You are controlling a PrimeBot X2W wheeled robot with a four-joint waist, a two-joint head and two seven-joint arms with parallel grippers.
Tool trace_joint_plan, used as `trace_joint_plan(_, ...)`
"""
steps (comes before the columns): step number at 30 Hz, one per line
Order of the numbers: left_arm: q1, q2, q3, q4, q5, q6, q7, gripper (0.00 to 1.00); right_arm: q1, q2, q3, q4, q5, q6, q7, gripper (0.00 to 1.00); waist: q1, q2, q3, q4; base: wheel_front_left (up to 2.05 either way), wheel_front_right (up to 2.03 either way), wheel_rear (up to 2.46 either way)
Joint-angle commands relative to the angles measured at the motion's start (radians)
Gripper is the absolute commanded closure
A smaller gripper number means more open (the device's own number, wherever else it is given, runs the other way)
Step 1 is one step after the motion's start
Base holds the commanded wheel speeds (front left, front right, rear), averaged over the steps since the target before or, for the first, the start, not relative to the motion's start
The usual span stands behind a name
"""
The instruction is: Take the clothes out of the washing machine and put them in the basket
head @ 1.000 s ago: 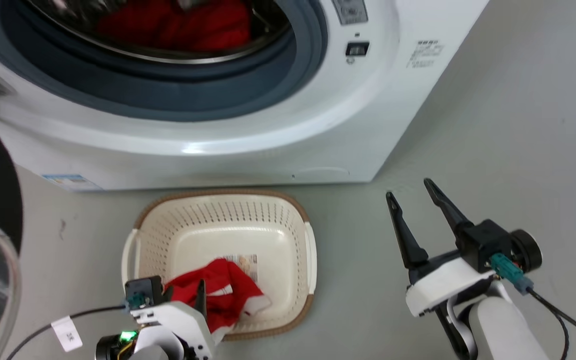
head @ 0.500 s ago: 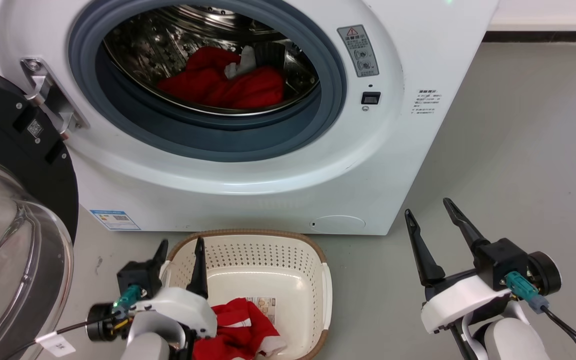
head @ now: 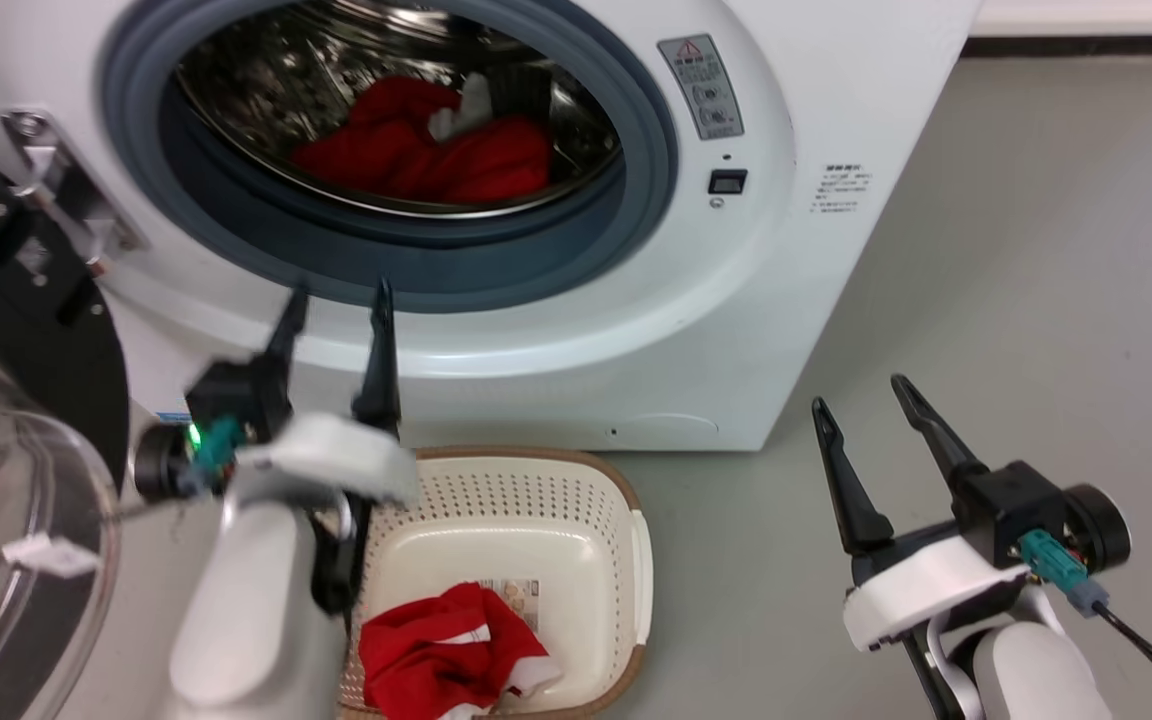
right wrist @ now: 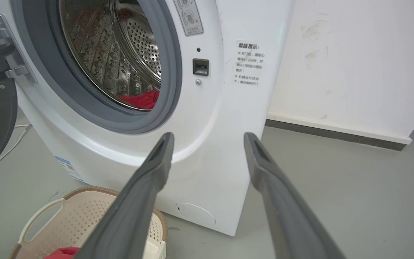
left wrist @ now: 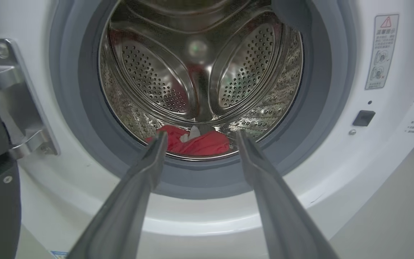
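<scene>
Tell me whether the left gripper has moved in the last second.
Yes. The left gripper rose from the basket's near edge, past its far rim, toward the washing machine's opening.

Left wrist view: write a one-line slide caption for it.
Open left gripper aimed at the red clothes lying inside the washing machine.

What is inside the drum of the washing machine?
A red garment with a white patch lies crumpled on the floor of the steel drum. Whether anything lies under it cannot be seen, because the garment covers that spot.
</scene>
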State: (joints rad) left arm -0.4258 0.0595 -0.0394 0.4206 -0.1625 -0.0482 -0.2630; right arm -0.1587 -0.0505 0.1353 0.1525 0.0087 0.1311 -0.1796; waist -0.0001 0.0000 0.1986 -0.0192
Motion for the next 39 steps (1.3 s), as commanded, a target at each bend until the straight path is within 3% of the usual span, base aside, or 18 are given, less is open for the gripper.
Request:
trace_joint_plan(1, -0.046, 0.014, 0.007, 0.018, 0.002, -0.007, -0.002, 0.0, -0.017, 0.001, 0.005, -0.008, -0.002, -0.001, -0.001, 0.0, 0.0001, 0.0, 0.029, -0.023, 0.0, 0.0, 0.0)
trace_joint_plan(19, -0.565, 0.16, 0.009, 0.448, 0.018, -0.05, 0.027, 0.0, -0.11, 0.001, 0.068, 0.015, 0.057, -0.001, -0.053, 0.0, 0.0001, 0.0, 0.268, -0.19, 0.0, 0.0, 0.0)
trace_joint_plan(28, -0.797, 0.236, -0.044, 0.61, 0.043, -0.071, 0.134, 0.0, -0.147, 0.001, 0.124, 0.023, 0.092, -0.001, -0.074, 0.0, 0.0001, 0.0, 0.369, -0.232, 0.0, 0.0, 0.0)
trace_joint_plan(39, -0.994, 0.324, -0.109, 0.772, 0.035, -0.082, 0.364, 0.0, -0.135, 0.001, 0.213, 0.045, 0.14, -0.001, -0.085, 0.0, 0.0001, 0.0, 0.441, -0.322, 0.0, 0.0, 0.0)
